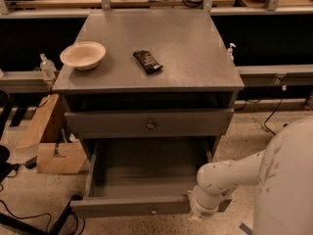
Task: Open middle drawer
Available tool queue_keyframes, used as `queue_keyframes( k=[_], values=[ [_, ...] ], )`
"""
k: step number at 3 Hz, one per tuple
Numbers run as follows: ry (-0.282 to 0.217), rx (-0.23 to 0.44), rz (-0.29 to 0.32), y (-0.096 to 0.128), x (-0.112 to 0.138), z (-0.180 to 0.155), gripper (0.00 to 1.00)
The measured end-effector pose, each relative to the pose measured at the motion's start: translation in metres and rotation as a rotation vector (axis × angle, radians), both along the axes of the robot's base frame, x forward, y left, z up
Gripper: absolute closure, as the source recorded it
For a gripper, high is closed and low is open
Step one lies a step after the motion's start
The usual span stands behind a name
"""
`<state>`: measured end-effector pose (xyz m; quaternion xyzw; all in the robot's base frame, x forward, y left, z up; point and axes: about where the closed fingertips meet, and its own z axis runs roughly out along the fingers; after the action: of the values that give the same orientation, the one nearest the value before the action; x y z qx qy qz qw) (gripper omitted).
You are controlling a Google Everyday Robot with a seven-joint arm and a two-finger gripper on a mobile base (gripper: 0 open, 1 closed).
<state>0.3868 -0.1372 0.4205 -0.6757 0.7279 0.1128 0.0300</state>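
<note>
Middle drawer (128,207) stands pulled out; the pincer (196,212) at its right front corner, its grip impossible to tell, could snag and shove it back.

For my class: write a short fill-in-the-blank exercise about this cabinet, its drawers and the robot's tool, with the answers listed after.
1. The middle drawer is pulled ____.
2. On the cabinet top, the bowl lies ____ of the dark bar in the picture.
3. The tool is at the ____ end of the open drawer's front, as the picture shows it.
Missing words: out; left; right.
</note>
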Motion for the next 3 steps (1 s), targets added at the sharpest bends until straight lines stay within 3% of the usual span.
queue_keyframes(
  k=[1,2,3],
  values=[
    [0.0,0.0,0.0,0.0,0.0,0.0,0.84],
    [0.0,0.0,0.0,0.0,0.0,0.0,0.53],
    [0.0,0.0,0.0,0.0,0.0,0.0,0.3]
  ],
)
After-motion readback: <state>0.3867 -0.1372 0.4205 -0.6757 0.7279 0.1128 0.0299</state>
